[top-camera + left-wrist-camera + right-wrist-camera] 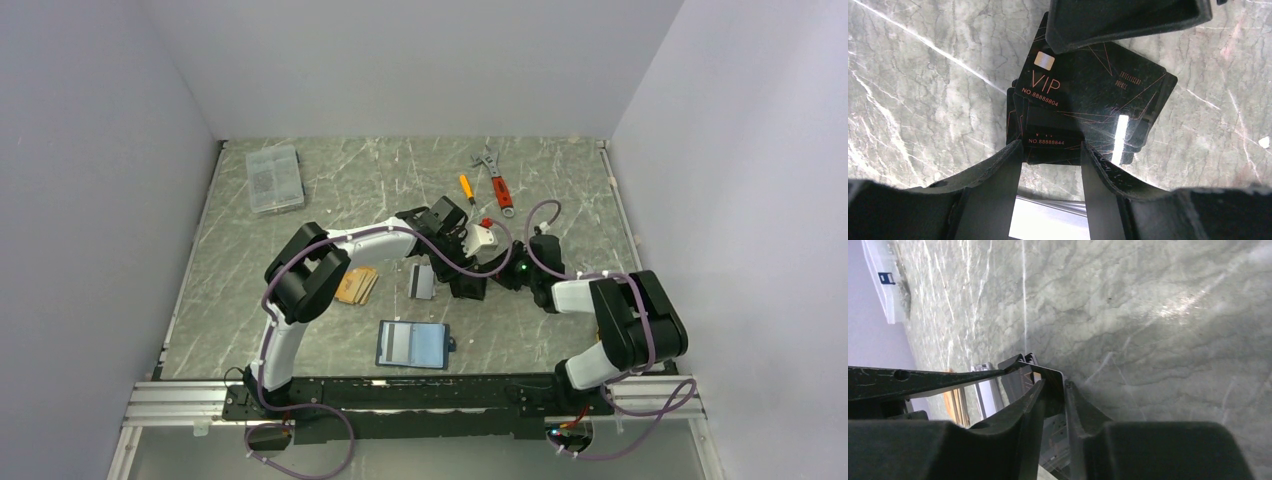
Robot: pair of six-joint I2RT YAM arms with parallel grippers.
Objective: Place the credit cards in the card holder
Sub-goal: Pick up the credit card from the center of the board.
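Credit cards [1088, 85]: black stack flat on the bench [330, 215], just beyond the card holder [412, 344]. Left jaws released, straddling its near long edge. Right jaws at the far edge, can't tell if clenched. You're closer with left.

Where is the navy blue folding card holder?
In the top view the navy blue folding card holder lies open near the marbled table's near edge, between the two arm bases, with the white-grey card just beyond it.

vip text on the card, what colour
Copper-orange on the black card, best in left wrist view.
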